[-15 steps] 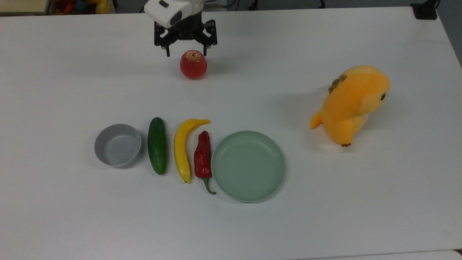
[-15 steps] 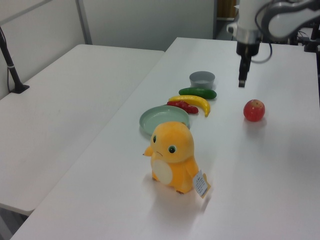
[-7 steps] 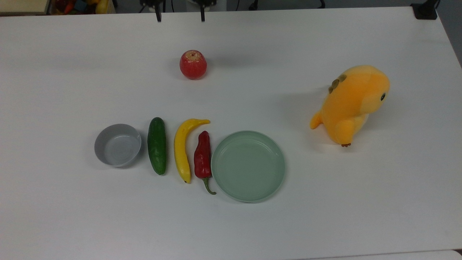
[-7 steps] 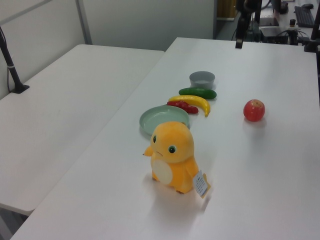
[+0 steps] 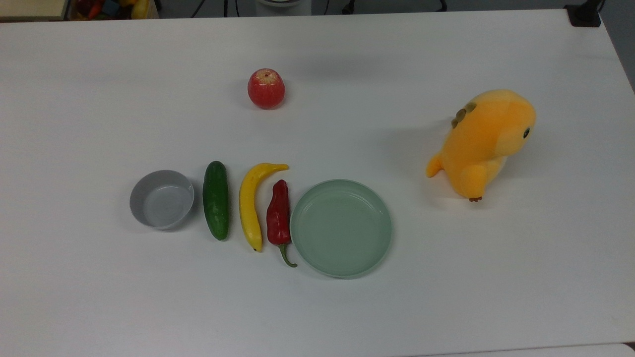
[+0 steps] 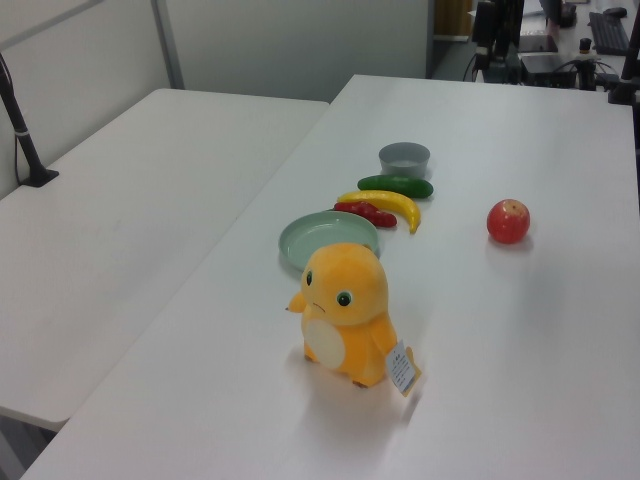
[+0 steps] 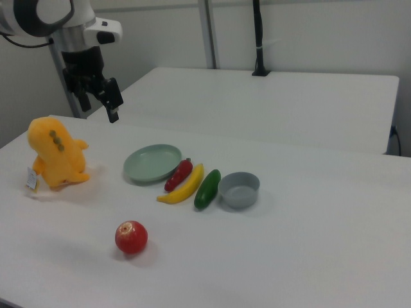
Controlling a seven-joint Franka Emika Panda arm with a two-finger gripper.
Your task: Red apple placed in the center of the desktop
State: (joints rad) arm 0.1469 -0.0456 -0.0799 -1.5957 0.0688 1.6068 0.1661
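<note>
Hanging in the upper left of the right view, the pincer [image 7: 110, 108] is carrying nothing and is sitting well apart from every item on the tabletop [image 5: 99, 99]. It is gaping fully open.

Reading the top view from left to right:

- A grey bowl [image 5: 161, 199] is standing at the lower left of the frame.
- A cucumber [image 5: 216, 200] is lying just beside the bowl.
- A banana [image 5: 250, 206] is lying next along the row.
- The apple [image 5: 266, 89] is resting in the upper middle of the frame with its stem dimple facing up. It is sitting free on the bare tabletop, above the banana and well apart from the row.
- A chili [image 5: 279, 212] is lying back in the row, close against the rim of a green plate [image 5: 341, 267].
- An orange plush [image 5: 483, 141] is sitting far to the right, well apart from the rest.

Judging by this layout, the placing step is looking finished: the apple is standing alone with nothing gripping it, and the arm is waiting away from it. The apple is lying somewhat nearer the upper edge of the top view than the true middle, though roughly centred across the width.

If that spot is counting as the centre, the next move is only calling for parking the arm clear of the tabletop. If a stricter centre is wanted, it is calling for a fresh descent over the apple and a grip around its widest part. A short carry toward the lower part of the frame would follow, stopping short of the banana and chili.
</note>
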